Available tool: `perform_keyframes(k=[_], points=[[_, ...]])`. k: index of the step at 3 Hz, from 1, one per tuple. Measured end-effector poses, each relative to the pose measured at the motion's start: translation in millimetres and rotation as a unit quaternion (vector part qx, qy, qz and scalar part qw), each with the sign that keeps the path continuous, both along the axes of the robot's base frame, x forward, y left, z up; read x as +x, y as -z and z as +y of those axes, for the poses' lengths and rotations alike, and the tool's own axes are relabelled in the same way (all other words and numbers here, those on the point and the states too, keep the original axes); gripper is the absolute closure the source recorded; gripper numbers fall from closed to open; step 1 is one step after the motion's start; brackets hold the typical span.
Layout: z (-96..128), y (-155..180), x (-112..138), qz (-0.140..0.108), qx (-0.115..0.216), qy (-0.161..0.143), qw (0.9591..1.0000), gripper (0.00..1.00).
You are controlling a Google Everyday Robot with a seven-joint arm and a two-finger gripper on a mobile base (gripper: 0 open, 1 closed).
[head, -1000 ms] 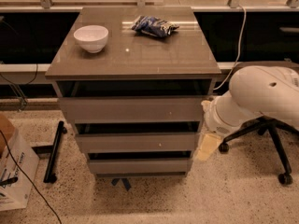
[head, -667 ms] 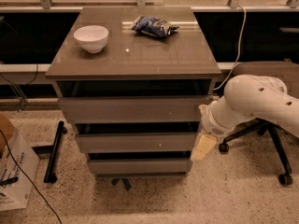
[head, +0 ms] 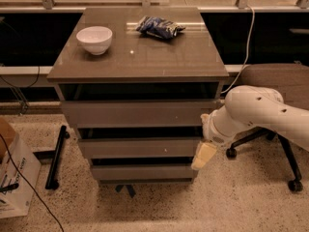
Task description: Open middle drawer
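Note:
A grey-brown cabinet [head: 137, 57] has three flat handleless drawer fronts. The middle drawer [head: 140, 148] is the second panel, and it sits pushed in, with a dark gap above it. The taller top drawer front [head: 137, 112] is above it and the smaller bottom front [head: 142, 172] is below it. My white arm [head: 251, 112] reaches in from the right. My gripper [head: 203, 155], with cream fingers pointing down, is at the right end of the middle drawer front, close to its edge.
A white bowl [head: 94, 39] and a blue snack bag [head: 160, 27] lie on the cabinet top. An office chair base [head: 285, 163] stands at the right behind my arm. A cardboard box [head: 12, 178] and a black bar [head: 55, 156] are on the floor at the left.
My arm and gripper have moved left, toward the right end of the middle drawer front. The drawers have not moved.

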State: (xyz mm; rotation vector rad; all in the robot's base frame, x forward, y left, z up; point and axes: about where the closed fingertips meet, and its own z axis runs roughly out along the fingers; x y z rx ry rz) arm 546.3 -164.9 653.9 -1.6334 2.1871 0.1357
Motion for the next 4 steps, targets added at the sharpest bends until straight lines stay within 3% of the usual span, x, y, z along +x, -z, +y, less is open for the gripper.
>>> perform_keyframes(k=[2, 4], points=[[1.7, 70.5, 12.2, 0.006, 0.047, 0.019, 0.9987, 0.00], [6.7, 129.7, 33.3, 0.009, 0.066, 0.026, 0.9974, 0.00]])
